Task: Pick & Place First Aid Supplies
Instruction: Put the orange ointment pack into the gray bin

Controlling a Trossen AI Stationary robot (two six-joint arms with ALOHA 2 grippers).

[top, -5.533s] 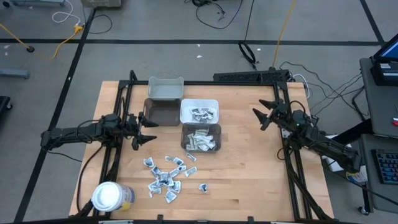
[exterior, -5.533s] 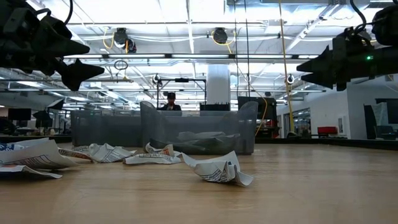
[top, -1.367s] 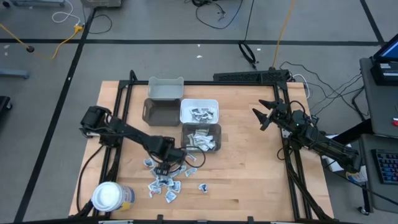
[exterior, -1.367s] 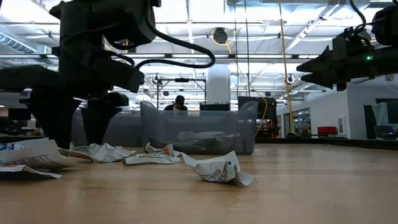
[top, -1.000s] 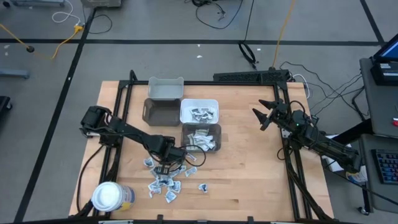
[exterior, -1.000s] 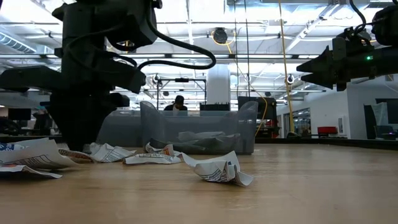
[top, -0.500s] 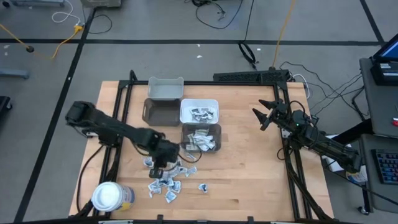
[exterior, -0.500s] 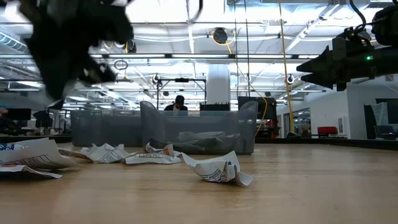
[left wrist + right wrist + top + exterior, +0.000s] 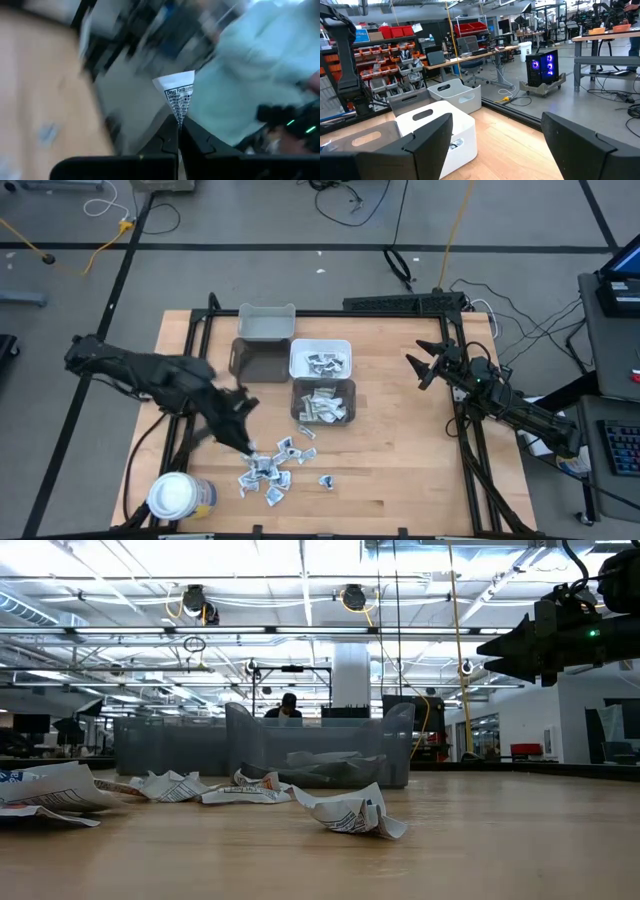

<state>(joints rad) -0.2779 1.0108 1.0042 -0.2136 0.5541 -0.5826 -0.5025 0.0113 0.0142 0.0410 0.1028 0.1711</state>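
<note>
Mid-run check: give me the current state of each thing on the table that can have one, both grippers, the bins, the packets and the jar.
left gripper: shut on a packet, lifted above the pile
right gripper: open, empty, parked at the table's right side
white bin: holds some packets
grey bin: holds pale strips and packets
dark grey bin: no packets visible inside
light grey bin: no packets visible inside
loose packets: scattered flat on the table
jar: lid on

Left pincer (image 9: 178, 131) is clamped tight (arm raised over the table); right pincer (image 9: 492, 131) gapes wide.
</note>
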